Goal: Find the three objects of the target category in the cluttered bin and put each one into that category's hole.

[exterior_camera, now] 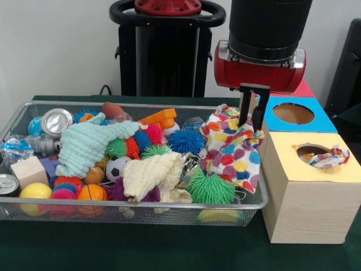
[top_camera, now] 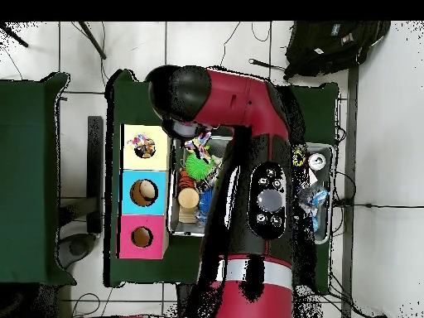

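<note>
Green-clothed table supports the wire bin (exterior_camera: 17,116), at whose right end the gripper (exterior_camera: 251,116) pinches the polka-dot cloth (exterior_camera: 232,151), a light, limp fabric best gathered at a raised fold, beside the yellow-topped box's hole (exterior_camera: 312,150).

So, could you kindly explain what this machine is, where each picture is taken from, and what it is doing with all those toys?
It is a robot: one red and black arm ending in a gripper with two black fingers. The front view looks across the table at it; the overhead view looks straight down, where the arm hides much of the basket. On the green table sits a wire mesh basket full of spiky balls, cans, a mint-green cloth and a cream cloth. The gripper hangs at a polka-dot cloth draped at the basket's end; whether it grips it, I cannot tell. Beside the basket stand yellow, blue and red boxes. Another dotted cloth sticks out of the yellow box's hole.
</note>
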Robot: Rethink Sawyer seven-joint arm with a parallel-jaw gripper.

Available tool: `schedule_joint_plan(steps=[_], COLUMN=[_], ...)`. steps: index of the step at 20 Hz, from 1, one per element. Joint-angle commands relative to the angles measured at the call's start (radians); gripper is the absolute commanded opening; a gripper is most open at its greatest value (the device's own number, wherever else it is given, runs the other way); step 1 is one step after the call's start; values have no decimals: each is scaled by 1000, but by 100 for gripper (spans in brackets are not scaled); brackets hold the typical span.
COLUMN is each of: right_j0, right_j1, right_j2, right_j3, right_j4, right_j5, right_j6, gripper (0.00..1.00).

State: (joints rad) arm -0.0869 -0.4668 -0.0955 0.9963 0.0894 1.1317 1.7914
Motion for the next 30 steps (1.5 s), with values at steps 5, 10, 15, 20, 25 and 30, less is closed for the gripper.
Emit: schedule_joint_plan(steps=[5,10,15,20,25,30], right_j0=[27,53,85,97,94,70], right_j1=[33,26,27,24,38,45], right_j2=[-21,-41,-70,-83,-85,-71], right_j3=[-46,-54,-68,-71,-122,-135], right_j4=[39,53,79,95,91,91], right_j5=[152,180,218,237,282,282], right_j6=[325,365,434,468,482,469], gripper=[0,0,0,0,0,0])
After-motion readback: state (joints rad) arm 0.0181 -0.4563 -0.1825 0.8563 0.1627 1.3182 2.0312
